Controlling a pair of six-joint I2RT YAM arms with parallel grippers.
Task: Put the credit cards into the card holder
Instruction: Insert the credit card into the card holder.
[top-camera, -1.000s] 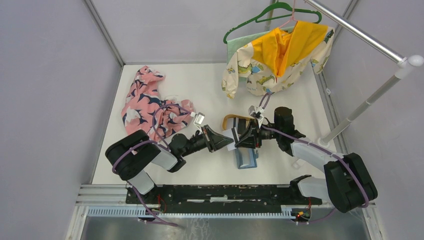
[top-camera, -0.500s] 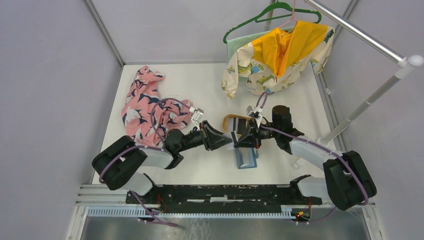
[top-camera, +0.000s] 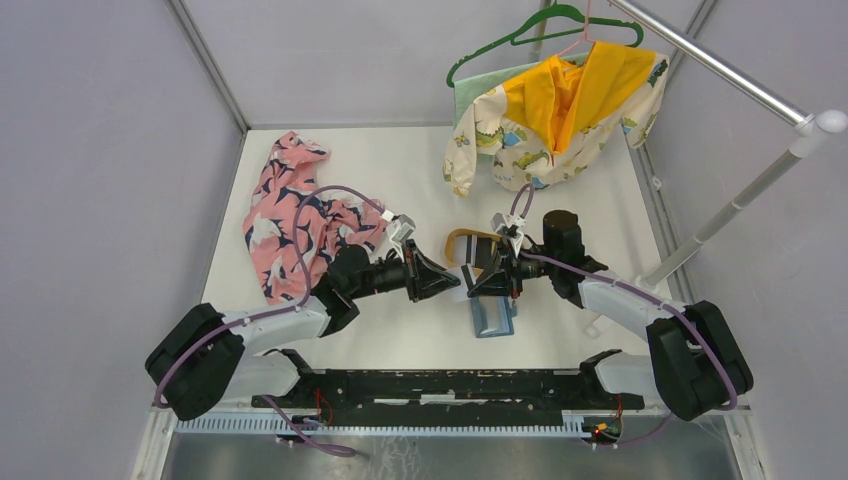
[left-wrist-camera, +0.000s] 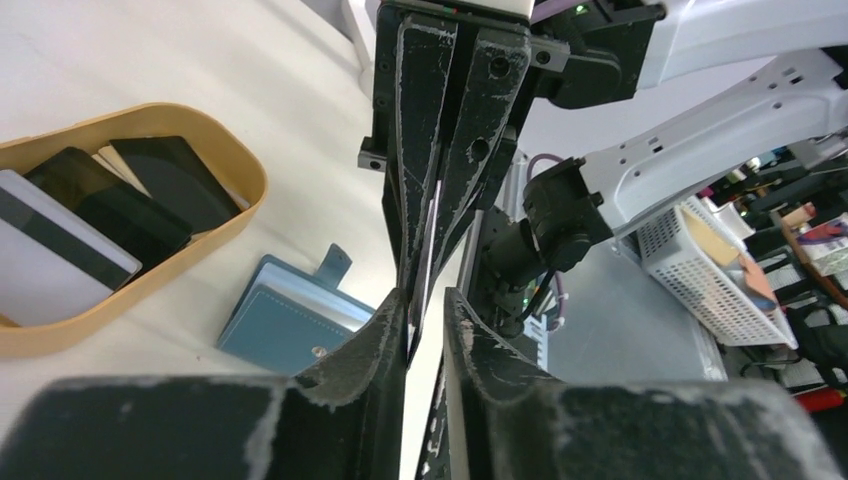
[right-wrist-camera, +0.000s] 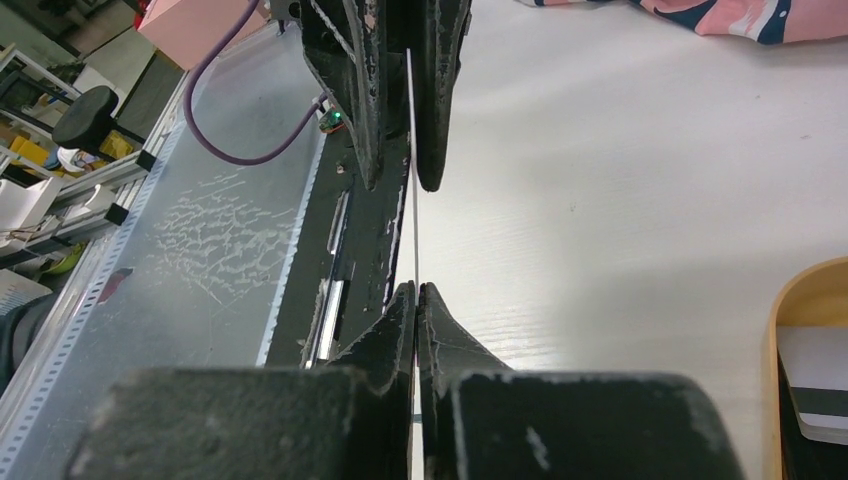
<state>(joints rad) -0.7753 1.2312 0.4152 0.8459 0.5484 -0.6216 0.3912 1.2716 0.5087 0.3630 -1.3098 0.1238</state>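
**Left arm swinging wide, card bridging both grippers**

The left arm's shoulder and elbow are sitting further toward 8 o'clock than a second ago, while the left gripper (left-wrist-camera: 425, 300) is staying mid-table. Its jaws are standing narrowly apart, straddling one edge of a pale credit card (right-wrist-camera: 411, 180). The right gripper (right-wrist-camera: 416, 290), facing it from 3 o'clock, is pinching the opposite edge tight. The teal card holder (top-camera: 492, 318) is lying at 6 o'clock of the grippers. The tan tray (left-wrist-camera: 240, 190) holding the other cards (left-wrist-camera: 110, 215) is lying at 12 o'clock.
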